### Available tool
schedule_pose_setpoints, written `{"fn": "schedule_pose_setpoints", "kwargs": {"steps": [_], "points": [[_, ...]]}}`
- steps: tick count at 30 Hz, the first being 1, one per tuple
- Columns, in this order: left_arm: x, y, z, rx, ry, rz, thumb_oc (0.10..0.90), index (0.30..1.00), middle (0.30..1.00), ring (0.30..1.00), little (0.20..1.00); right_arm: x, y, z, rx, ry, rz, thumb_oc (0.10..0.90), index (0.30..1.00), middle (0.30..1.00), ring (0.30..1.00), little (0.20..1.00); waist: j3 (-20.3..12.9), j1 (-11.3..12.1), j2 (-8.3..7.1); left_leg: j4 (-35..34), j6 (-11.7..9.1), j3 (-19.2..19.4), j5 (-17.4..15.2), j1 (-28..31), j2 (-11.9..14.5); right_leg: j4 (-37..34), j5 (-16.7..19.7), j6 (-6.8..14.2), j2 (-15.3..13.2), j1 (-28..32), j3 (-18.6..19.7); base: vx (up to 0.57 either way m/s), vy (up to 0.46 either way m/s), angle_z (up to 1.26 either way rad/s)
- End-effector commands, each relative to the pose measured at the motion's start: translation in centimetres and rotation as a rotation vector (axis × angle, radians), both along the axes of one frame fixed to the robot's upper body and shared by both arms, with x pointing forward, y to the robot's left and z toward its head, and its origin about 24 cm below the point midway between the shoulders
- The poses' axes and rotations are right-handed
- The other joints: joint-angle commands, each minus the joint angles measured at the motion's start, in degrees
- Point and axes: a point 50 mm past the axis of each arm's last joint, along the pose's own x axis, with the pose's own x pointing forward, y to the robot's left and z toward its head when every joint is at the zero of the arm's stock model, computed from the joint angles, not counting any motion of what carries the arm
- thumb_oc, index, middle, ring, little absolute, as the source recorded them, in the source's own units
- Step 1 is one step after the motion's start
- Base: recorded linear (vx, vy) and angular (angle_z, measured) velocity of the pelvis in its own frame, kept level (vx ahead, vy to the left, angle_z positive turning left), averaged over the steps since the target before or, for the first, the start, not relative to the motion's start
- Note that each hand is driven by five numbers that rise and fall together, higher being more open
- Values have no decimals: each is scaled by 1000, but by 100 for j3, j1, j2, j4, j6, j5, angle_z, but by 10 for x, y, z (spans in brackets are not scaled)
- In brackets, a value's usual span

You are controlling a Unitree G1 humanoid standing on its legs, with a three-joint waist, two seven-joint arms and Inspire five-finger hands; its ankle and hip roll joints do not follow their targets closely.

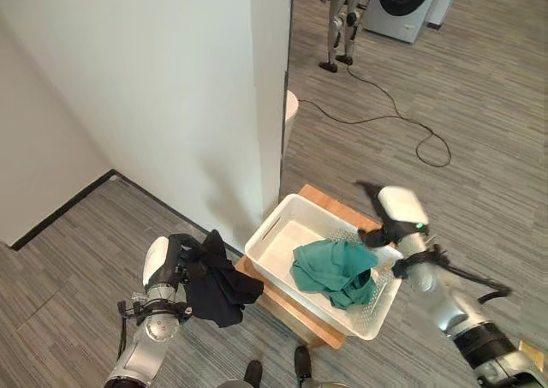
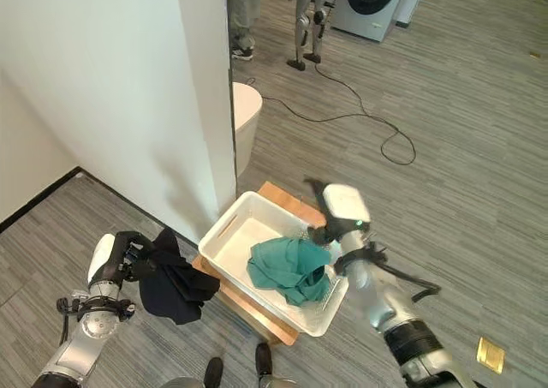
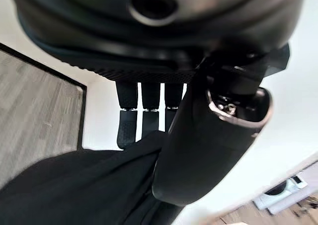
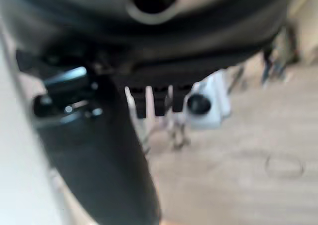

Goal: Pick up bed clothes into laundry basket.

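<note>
My left hand [image 1: 175, 261] is raised to the left of the basket, with its fingers [image 3: 141, 113] and thumb shut on a black garment [image 1: 219, 290]. The garment hangs down from the hand, just short of the basket's near left corner. A white plastic laundry basket [image 1: 276, 223] holds a crumpled green cloth [image 1: 334, 270]. Over the basket's right rim my right hand [image 1: 397, 210] hovers with straight fingers [image 4: 147, 102] and nothing in it.
The basket rests on a low wooden stand [image 1: 288, 307]. A white wall corner [image 1: 265, 105] rises right behind it, with a white round object [image 2: 247, 107] past the corner. Farther off are a washing machine [image 1: 402, 4], another robot's legs [image 1: 342, 24] and a person's legs [image 2: 242, 20].
</note>
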Motion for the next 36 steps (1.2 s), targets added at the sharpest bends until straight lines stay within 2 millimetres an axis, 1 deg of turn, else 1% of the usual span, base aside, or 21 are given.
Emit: {"fn": "schedule_pose_setpoints", "kwargs": {"steps": [1, 2, 3, 4, 5, 6, 7, 8, 10, 12, 14, 15, 16, 17, 19, 20, 22, 24, 30, 31, 36], "points": [[25, 13, 122, -49, -534, -186, 400, 300, 300, 300, 300, -15, -63, 13, -32, -55, -202, 800, 900, 900, 900, 900, -623, -280, -198, 10, -213, 460, -419, -267, 63, 51, -971, 758, -593, 515, 101, -50, 54, -28], [25, 13, 122, -49, -534, -186, 400, 300, 300, 300, 300, -15, -63, 13, -32, -55, -202, 800, 900, 900, 900, 900, -623, -280, -198, 10, -213, 460, -419, -267, 63, 51, -971, 758, -593, 515, 101, -54, 55, -31], [20, 17, 164, -25, -690, -252, 400, 300, 300, 300, 300, -36, -97, -14, -14, 51, -353, 800, 900, 900, 900, 900, -641, -387, -125, 10, -216, 519, -425, -261, 59, 51, -939, 790, -595, 486, 133, -19, 8, -31], [19, 18, 165, -26, -688, -255, 400, 300, 300, 300, 300, -36, -97, -15, -11, 51, -353, 800, 900, 900, 900, 900, -647, -375, -140, 10, -216, 524, -431, -256, 60, 51, -942, 790, -594, 488, 138, -21, 7, -19], [15, 23, 195, -29, -805, -291, 400, 300, 300, 300, 300, -61, -126, -45, 20, 168, -506, 800, 900, 900, 900, 900, -685, -456, -90, 10, -227, 558, -430, -253, 66, 49, -932, 805, -595, 488, 161, 11, -4, -15], [12, 26, 213, -20, -870, -305, 400, 300, 300, 300, 300, -77, -139, -64, 33, 244, -586, 800, 900, 900, 900, 900, -724, -481, -69, 10, -235, 569, -442, -247, 60, 50, -939, 808, -592, 492, 188, 0, 0, 0], [6, 29, 241, -22, -977, -348, 400, 300, 300, 300, 300, -112, -157, -96, 80, 382, -729, 800, 900, 900, 900, 900, -761, -531, -9, 10, -250, 583, -437, -242, 60, 47, -949, 816, -590, 498, 199, 5, -26, -4], [3, 31, 251, -28, -1009, -365, 400, 300, 300, 300, 300, -124, -163, -105, 96, 427, -778, 800, 900, 900, 900, 900, -781, -547, 3, 10, -256, 590, -440, -234, 63, 46, -958, 813, -586, 500, 208, -10, -46, -1], [-14, 25, 288, -74, -1158, -506, 400, 300, 300, 300, 300, -171, -164, -145, 154, 638, -884, 800, 900, 900, 900, 900, -863, -605, 76, 10, -285, 629, -447, -217, 80, 34, -999, 813, -581, 514, 233, -18, -50, -24], [-23, 19, 300, -137, -1217, -604, 400, 300, 300, 300, 300, -190, -156, -164, 174, 738, -898, 800, 900, 900, 900, 900, -892, -634, 103, 10, -300, 663, -456, -202, 88, 34, -1024, 811, -574, 530, 251, -16, -38, -29], [-26, 12, 308, -210, -1265, -686, 400, 300, 300, 300, 300, -204, -141, -183, 200, 836, -882, 800, 900, 900, 900, 900, -927, -673, 127, 10, -312, 702, -465, -180, 104, 34, -1041, 810, -572, 549, 259, -8, -43, -36], [-20, 5, 305, -287, -1261, -727, 400, 300, 300, 300, 300, -214, -126, -200, 223, 926, -864, 800, 900, 900, 900, 900, -951, -712, 155, 10, -312, 733, -459, -160, 117, 34, -1055, 794, -560, 576, 279, -19, -62, 3], [-10, -8, 301, -358, -1256, -752, 400, 300, 300, 300, 300, -220, -110, -214, 248, 1000, -851, 800, 900, 900, 900, 900, -954, -749, 173, 10, -312, 770, -460, -141, 126, 34, -1064, 786, -561, 607, 268, -34, -63, 14], [6, -32, 297, -398, -1216, -779, 400, 300, 300, 300, 300, -217, -94, -225, 271, 1057, -834, 800, 900, 900, 900, 900, -935, -825, 210, 10, -298, 821, -461, -111, 138, 34, -1044, 782, -556, 619, 277, -28, -46, 6], [12, -38, 296, -406, -1206, -775, 400, 300, 300, 300, 300, -217, -91, -228, 281, 1065, -836, 800, 900, 900, 900, 900, -917, -838, 207, 10, -296, 845, -461, -95, 140, 34, -1033, 782, -556, 624, 287, -15, -16, -16], [23, -46, 295, -397, -1195, -725, 400, 300, 300, 300, 300, -218, -84, -231, 383, 1031, -884, 800, 900, 900, 900, 900, -908, -942, 210, 10, -287, 896, -472, -66, 153, 34, -1021, 782, -550, 633, 298, -5, -15, -13], [29, -47, 294, -361, -1192, -674, 400, 300, 300, 300, 300, -220, -83, -232, 421, 1018, -908, 800, 900, 900, 900, 900, -899, -966, 199, 10, -284, 909, -479, -53, 154, 34, -1015, 785, -546, 638, 309, 1, -11, -8], [40, -49, 293, -237, -1195, -563, 400, 300, 300, 300, 300, -225, -83, -233, 478, 985, -960, 800, 900, 900, 900, 900, -881, -1020, 172, 10, -277, 935, -489, -43, 156, 38, -1006, 782, -526, 635, 332, -2, -14, -8], [45, -59, 289, -163, -1199, -524, 400, 300, 300, 300, 300, -235, -92, -230, 529, 947, -1038, 800, 900, 900, 900, 900, -841, -1081, 118, 10, -269, 953, -496, -33, 162, 46, -993, 786, -501, 627, 379, 0, -2, -1], [48, -65, 284, -132, -1186, -505, 400, 300, 300, 300, 300, -248, -97, -230, 558, 937, -1107, 800, 900, 900, 900, 900, -827, -1129, 92, 10, -263, 957, -509, -34, 163, 48, -990, 788, -490, 612, 403, 0, 0, 0], [62, -83, 266, -102, -1091, -512, 400, 300, 300, 300, 300, -271, -99, -232, 568, 976, -1185, 800, 900, 900, 900, 900, -802, -1276, 38, 10, -260, 981, -522, -41, 179, 68, -962, 805, -458, 566, 483, 2, 0, -1]]}}
